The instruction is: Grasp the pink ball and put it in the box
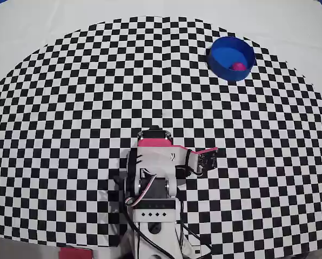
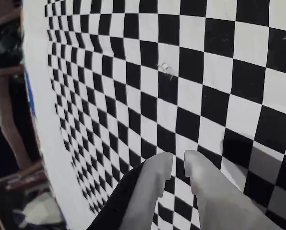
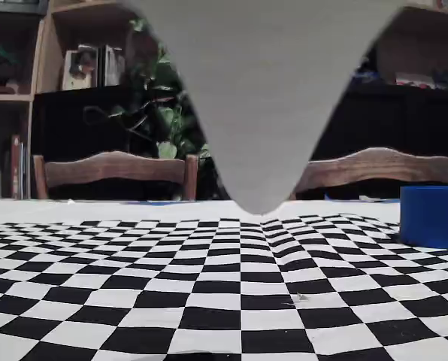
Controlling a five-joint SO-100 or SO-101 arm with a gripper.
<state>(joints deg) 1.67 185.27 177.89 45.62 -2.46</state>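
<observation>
In the overhead view the pink ball (image 1: 238, 67) lies inside the blue box (image 1: 221, 52), against its near-right wall, at the far right of the checkered cloth. The box (image 3: 432, 215) also shows at the right edge of the fixed view, where its wall hides the ball. My gripper (image 1: 208, 159) is folded back near the arm's base, far from the box, pointing forward. In the wrist view its pale fingers (image 2: 157, 178) stand almost together over bare checks, with only a thin slit and nothing between them; the gripper (image 2: 179, 161) is shut.
The black-and-white checkered cloth (image 1: 96, 97) covers the table. The arm's base and cables (image 1: 155, 216) sit at the near edge. A blurred grey shape (image 3: 261, 90) fills the top middle of the fixed view. Wooden chairs (image 3: 115, 169) and shelves stand behind the table.
</observation>
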